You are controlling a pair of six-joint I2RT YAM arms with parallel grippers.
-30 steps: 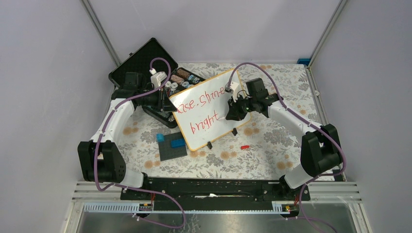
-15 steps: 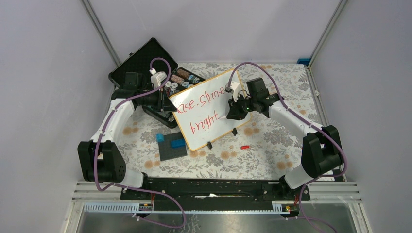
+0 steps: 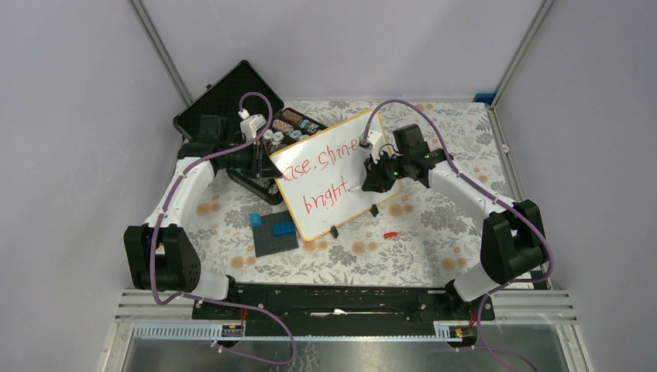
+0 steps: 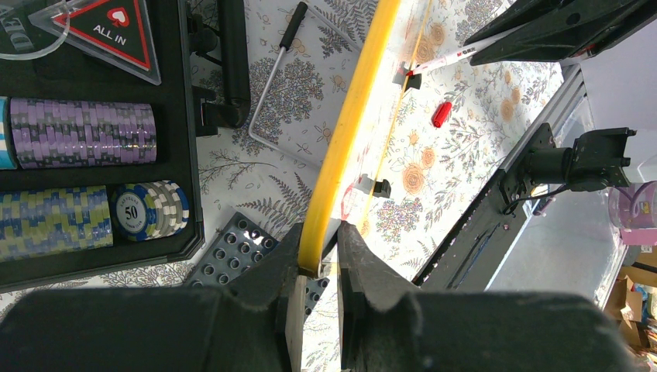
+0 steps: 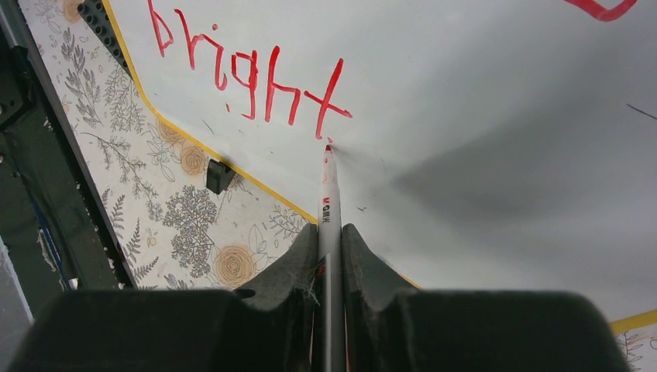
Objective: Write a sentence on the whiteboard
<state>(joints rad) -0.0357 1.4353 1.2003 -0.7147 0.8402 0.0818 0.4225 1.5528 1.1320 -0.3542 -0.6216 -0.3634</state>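
Chip case [image 3: 225, 105] and block plate [image 3: 271, 242] crowd the whiteboard [image 3: 341, 151] leftward; room remains front-right

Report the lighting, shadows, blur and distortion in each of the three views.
Top external view: even, soft light, no glare on the rectangular white whiteboard with yellow edge. Right wrist view: red handwritten sentence sharp, a soft grey shadow beside the white red-tipped marker, right gripper blurred. Left wrist view: left gripper blurred, board edge looks bowed.
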